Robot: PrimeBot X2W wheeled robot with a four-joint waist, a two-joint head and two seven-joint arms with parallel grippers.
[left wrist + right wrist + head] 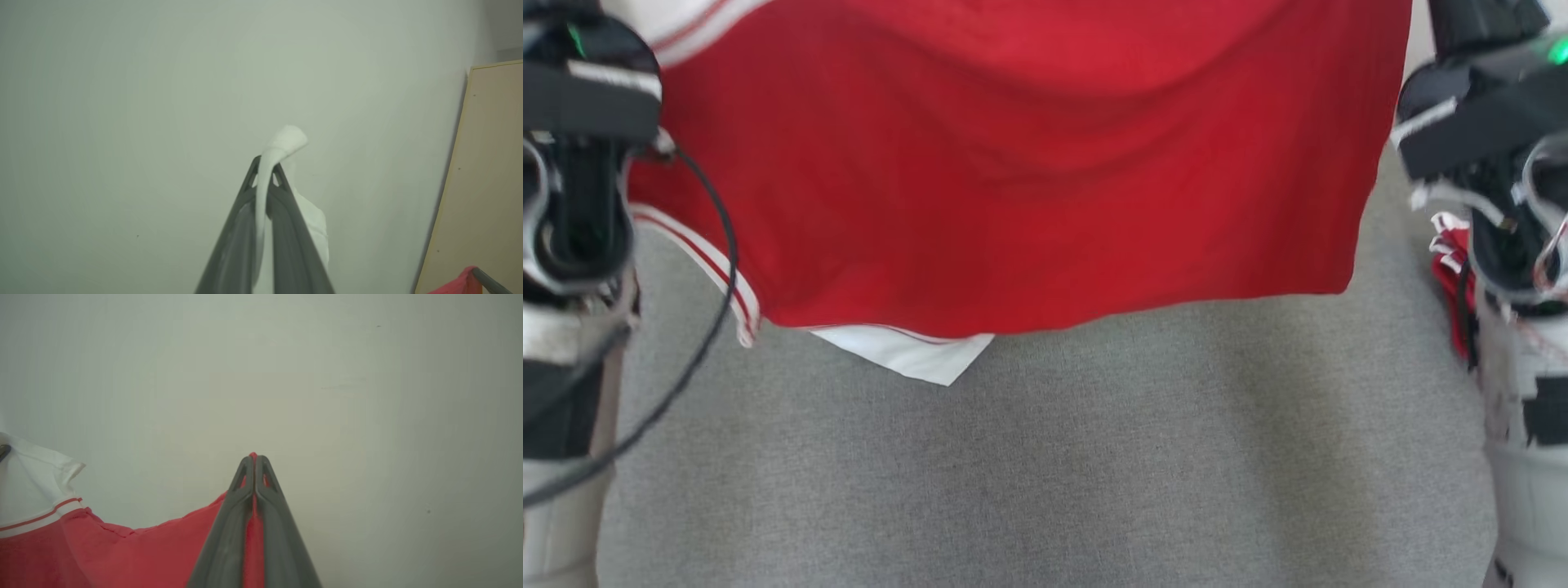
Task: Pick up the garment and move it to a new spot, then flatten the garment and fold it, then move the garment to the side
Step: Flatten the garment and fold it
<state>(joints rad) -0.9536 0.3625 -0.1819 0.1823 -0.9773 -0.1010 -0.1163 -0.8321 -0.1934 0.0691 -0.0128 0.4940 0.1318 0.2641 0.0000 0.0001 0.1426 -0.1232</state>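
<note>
The garment (1029,163) is a red shirt with white, red-striped trim, held up and hanging as a wide sheet over the grey table (1045,457). Its lower hem hangs above the cloth, with a white corner (907,351) below it. In the left wrist view my left gripper (266,169) is shut on a white fold of the garment (286,141) that pokes past the fingertips. In the right wrist view my right gripper (254,459) is shut on a red edge of the garment (163,547), which sags away to the left toward a white sleeve (32,477).
Both forearms frame the head view, the left arm (580,204) with a black cable (711,269) and the right arm (1503,204) with red cloth beside it. A pale wall (163,102) stands beyond the fingers. A tan board (482,183) leans at the right.
</note>
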